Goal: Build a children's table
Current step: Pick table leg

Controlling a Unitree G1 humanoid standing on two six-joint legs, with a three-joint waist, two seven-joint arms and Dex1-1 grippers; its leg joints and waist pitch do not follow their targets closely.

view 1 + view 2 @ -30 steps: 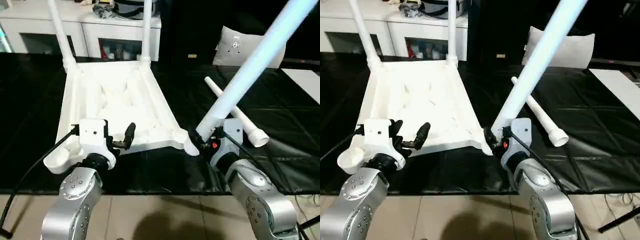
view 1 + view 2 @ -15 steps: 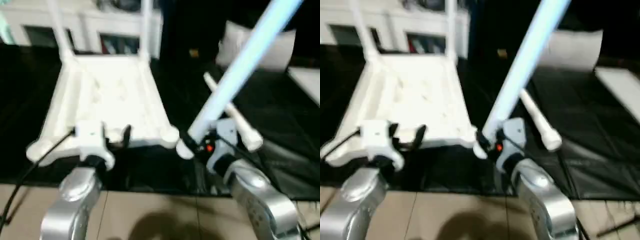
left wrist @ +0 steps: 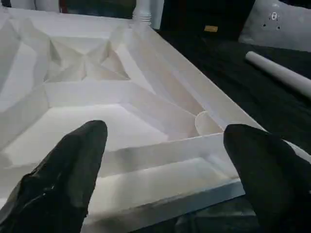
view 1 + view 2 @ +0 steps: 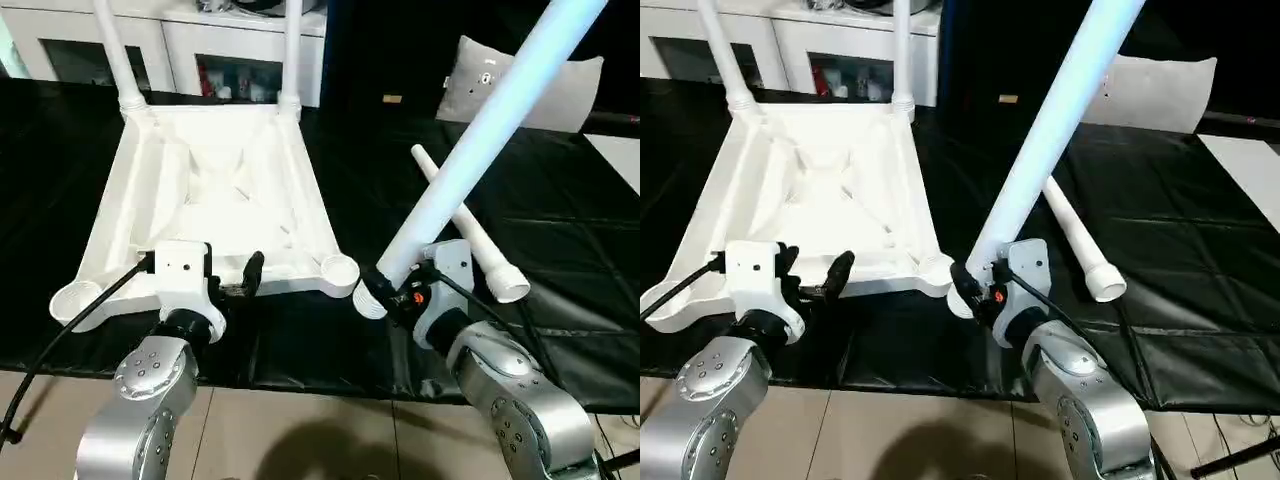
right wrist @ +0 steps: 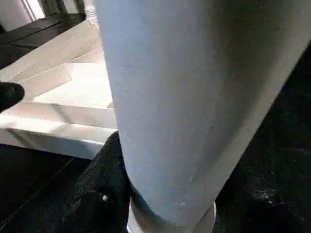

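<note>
Table leg tilted in right tool

The upturned table top lies on the worktop's left half, two legs standing at its far corners. A loose leg lies right of it. The cabinet stands behind the far edge.
</note>
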